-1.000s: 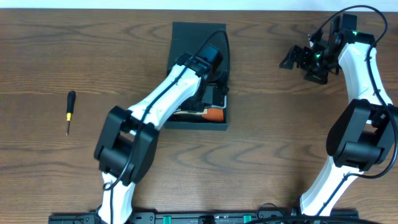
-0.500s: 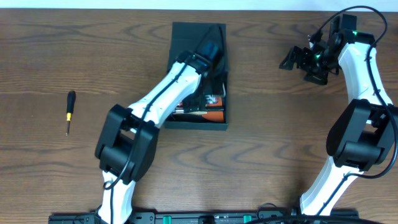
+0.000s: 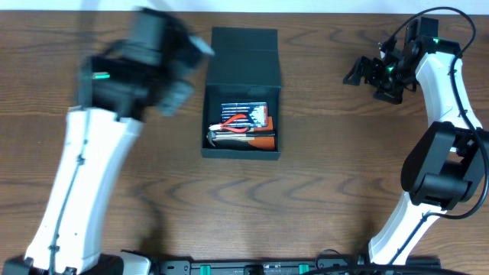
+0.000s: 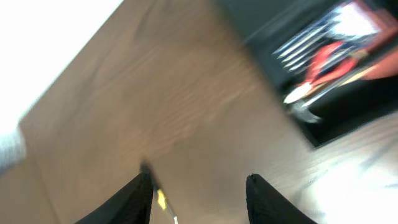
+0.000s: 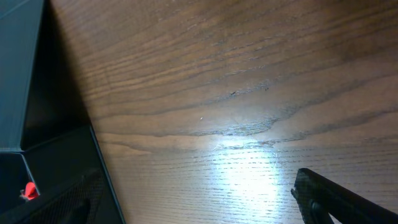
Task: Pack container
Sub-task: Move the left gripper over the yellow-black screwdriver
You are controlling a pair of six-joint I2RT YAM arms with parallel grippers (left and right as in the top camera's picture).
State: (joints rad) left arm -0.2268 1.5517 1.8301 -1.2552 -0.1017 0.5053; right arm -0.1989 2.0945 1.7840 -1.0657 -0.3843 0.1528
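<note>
The dark teal container [image 3: 241, 150] sits open at the table's middle, its lid [image 3: 244, 50] laid back. Inside lie red-handled pliers [image 3: 243, 120], slim silver tools [image 3: 246, 108] and an orange-handled tool [image 3: 261, 141]. My left gripper [image 3: 183, 72] is blurred, up and left of the container, open and empty. In the left wrist view [image 4: 200, 199] a yellow-and-black screwdriver [image 4: 163, 200] lies by the left finger, and the container [image 4: 348, 106] is at upper right. My right gripper [image 3: 367, 74] is open and empty at the far right, and the right wrist view [image 5: 199, 199] shows the container's wall [image 5: 56, 162].
The left arm [image 3: 84, 176] covers the table's left part in the overhead view, hiding the screwdriver there. The right arm [image 3: 443, 114] stands along the right edge. A white surface [image 4: 50, 43] lies beyond the table's far edge.
My left gripper has come out of the container and swung up and left, fast and blurred. The container's contents now show. The right arm has not moved.
</note>
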